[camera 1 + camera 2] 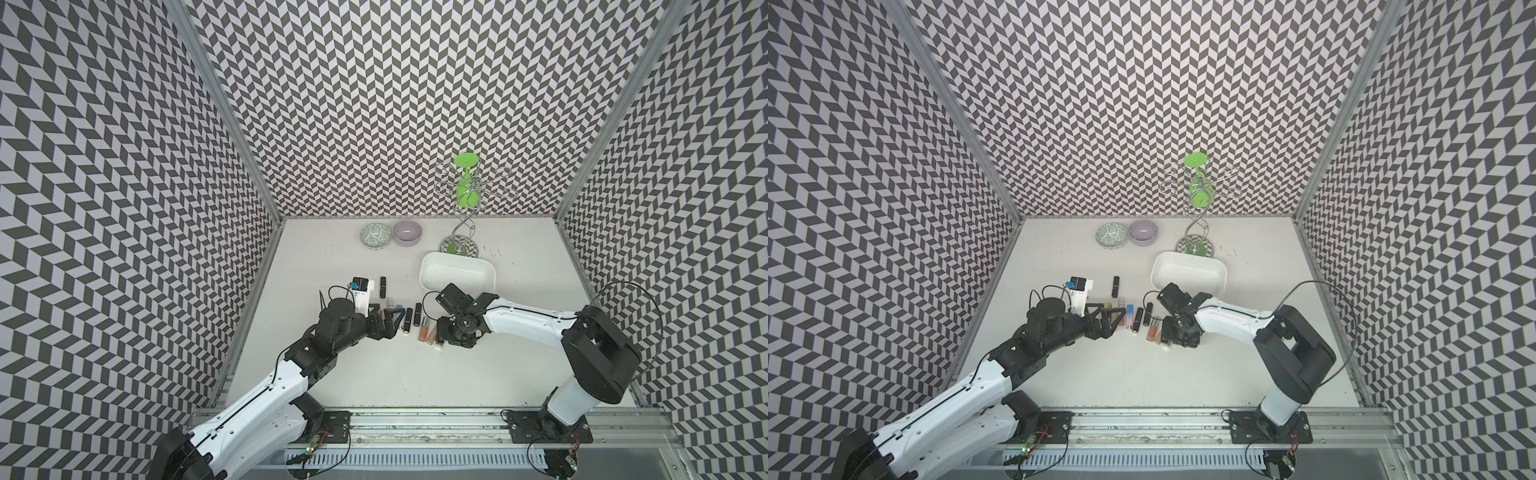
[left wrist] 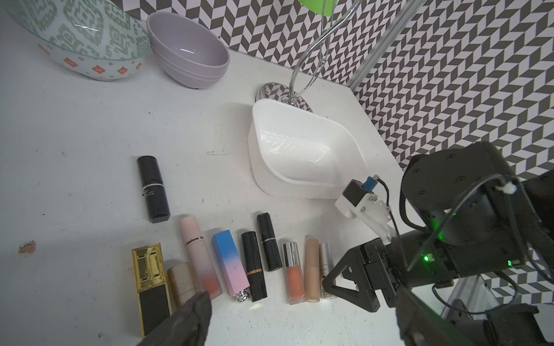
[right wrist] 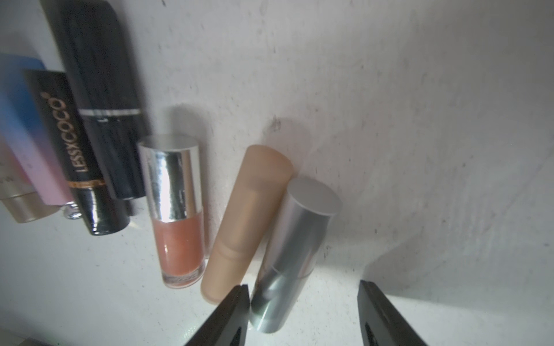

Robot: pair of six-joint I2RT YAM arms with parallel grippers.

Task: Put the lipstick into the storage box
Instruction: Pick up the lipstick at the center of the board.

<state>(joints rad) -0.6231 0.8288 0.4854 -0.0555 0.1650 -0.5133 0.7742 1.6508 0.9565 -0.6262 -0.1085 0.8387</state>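
Several lipsticks lie in a row on the white table. At the right end of the row is a silver lipstick (image 3: 296, 239) (image 2: 326, 260) (image 1: 439, 338). My right gripper (image 3: 304, 287) (image 1: 444, 337) (image 1: 1172, 338) points down over it, open. The tube's end lies between the fingers: one fingertip (image 3: 239, 302) touches it, the other stands apart. The white storage box (image 1: 428, 266) (image 1: 1160, 266) (image 2: 269, 161) sits just behind the right arm, empty. My left gripper (image 2: 302, 311) (image 1: 388, 324) (image 1: 1104, 322) hangs wide open over the left end of the row, holding nothing.
A lone black lipstick (image 1: 382, 284) lies behind the row. A green-patterned bowl (image 1: 375, 236) and a lilac bowl (image 1: 407, 232) stand at the back. A chrome stand (image 1: 459, 246) with a green cup (image 1: 464, 183) rises behind the box. Patterned walls enclose three sides.
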